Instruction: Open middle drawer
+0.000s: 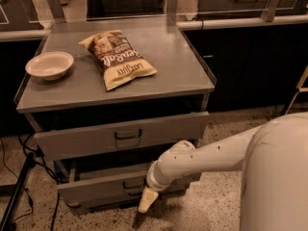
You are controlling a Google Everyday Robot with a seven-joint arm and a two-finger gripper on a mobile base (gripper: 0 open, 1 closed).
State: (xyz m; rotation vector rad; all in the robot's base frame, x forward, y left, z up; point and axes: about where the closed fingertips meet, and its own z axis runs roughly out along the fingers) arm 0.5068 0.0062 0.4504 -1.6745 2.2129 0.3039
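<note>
claw (147, 199) pointing down, grip impossible to tell; middle drawer (96, 189) just behind, right end hidden by arm (207, 155); handle (133, 184) just above.

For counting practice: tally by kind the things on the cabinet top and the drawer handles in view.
Bowl: 1
Chip bag: 1
Drawer handles: 2
Total: 4
The end effector hangs low in front of the middle drawer.
</note>
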